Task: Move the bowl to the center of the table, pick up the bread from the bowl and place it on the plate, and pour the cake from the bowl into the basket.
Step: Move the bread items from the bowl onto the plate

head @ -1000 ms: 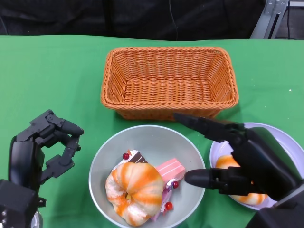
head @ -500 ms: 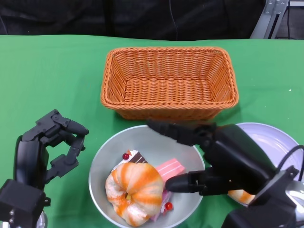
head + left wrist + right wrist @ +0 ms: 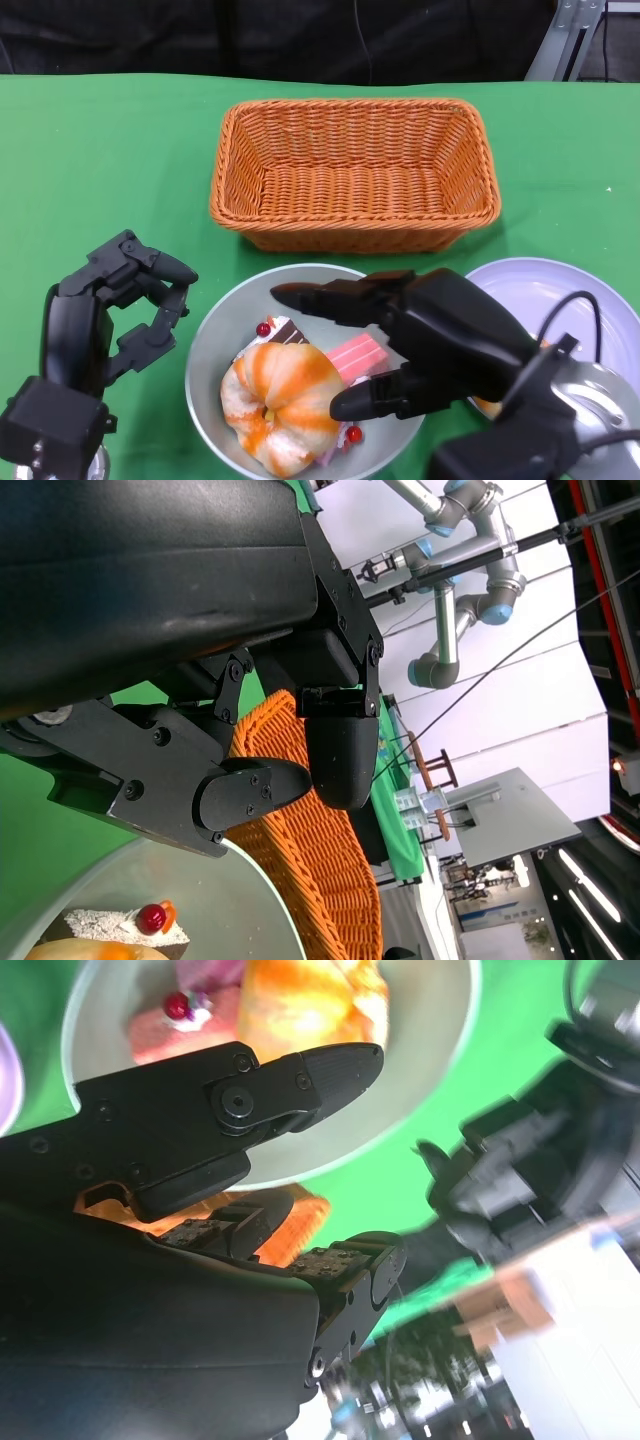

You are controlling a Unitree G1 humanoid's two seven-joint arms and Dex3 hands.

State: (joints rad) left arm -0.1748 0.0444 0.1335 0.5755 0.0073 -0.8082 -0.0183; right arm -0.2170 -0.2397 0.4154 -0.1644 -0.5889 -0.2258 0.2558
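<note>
The left robot hand (image 3: 110,310) hovers empty, fingers closed, left of the grey bowl (image 3: 225,320). The bowl, near the desk's (image 3: 100,150) middle, holds bread (image 3: 280,400) and cake (image 3: 358,355). The right robot hand (image 3: 420,345) spreads empty over it, beside the plate (image 3: 560,290). The wicker basket (image 3: 355,175) sits beyond.

No lettering, label, brand mark or number can be read anywhere in these views. The bowl (image 3: 215,345), the basket (image 3: 356,172) and the plate (image 3: 560,290) carry no print, and neither black hand shows a marking. Past the basket in the left wrist view, the background room is too small and blurred to give up any sign.
</note>
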